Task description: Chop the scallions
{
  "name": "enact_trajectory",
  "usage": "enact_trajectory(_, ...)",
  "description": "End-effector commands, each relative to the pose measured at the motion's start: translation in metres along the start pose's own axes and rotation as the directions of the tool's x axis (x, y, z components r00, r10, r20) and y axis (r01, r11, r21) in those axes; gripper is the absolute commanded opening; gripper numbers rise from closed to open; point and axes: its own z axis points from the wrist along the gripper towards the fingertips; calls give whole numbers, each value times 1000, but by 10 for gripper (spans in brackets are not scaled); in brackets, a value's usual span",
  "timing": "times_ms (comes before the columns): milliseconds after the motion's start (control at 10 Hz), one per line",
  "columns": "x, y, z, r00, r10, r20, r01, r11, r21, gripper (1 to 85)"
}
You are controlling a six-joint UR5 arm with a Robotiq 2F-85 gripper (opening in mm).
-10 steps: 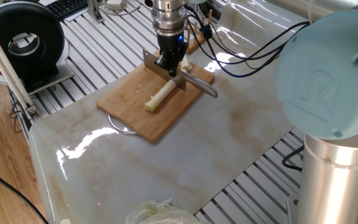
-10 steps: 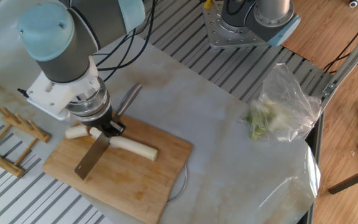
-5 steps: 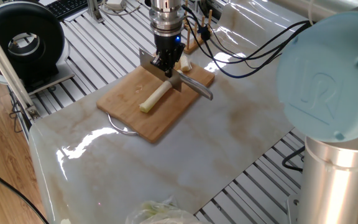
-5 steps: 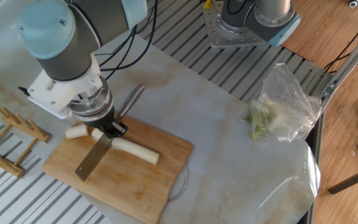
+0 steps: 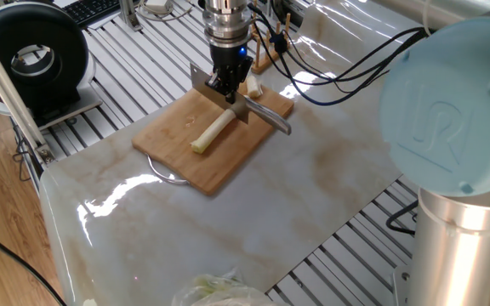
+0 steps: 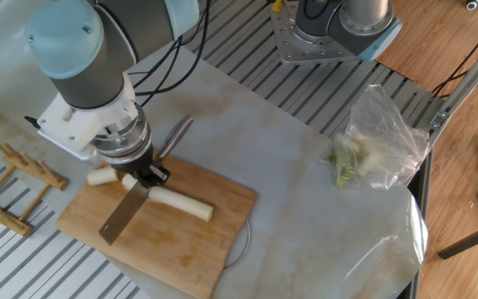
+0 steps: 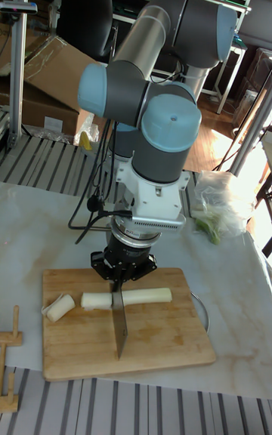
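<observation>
Claw: clamped on the top of the knife blade near the handle, blade edge-down across the stalk, at or just above it; contact could not be told. Stalk: lying on the board, long part toward 3 o'clock of the blade in the tall view, shorter length toward 9 o'clock. Cut chunks: at the board's 9 o'clock edge. Risks, as I judged them: nothing pinned the round stalk, so it could have rolled or slid under the blade, giving a slanted or partial cut; the blade could have twisted in my grip; a chunk could have rolled off the board.
</observation>
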Motion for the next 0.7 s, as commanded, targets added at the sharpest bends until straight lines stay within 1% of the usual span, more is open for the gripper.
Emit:
enact_trajectory(0, -4, 10, 4, 1000, -5, 13, 6, 999, -48, 13)
enact_trajectory(100, -3, 5, 3, 999, -51, 10, 51, 998, -39, 13)
enact_trajectory(200, -5, 2, 3, 995, -94, 19, 94, 995, -42, 13)
enact_trajectory(300, -10, -1, 4, 989, -137, 48, 139, 989, -46, 13)
enact_trajectory(400, -13, -2, 5, 985, -159, 62, 162, 986, -44, 13)
enact_trajectory(600, -14, -3, 5, 984, -165, 64, 168, 985, -43, 13)
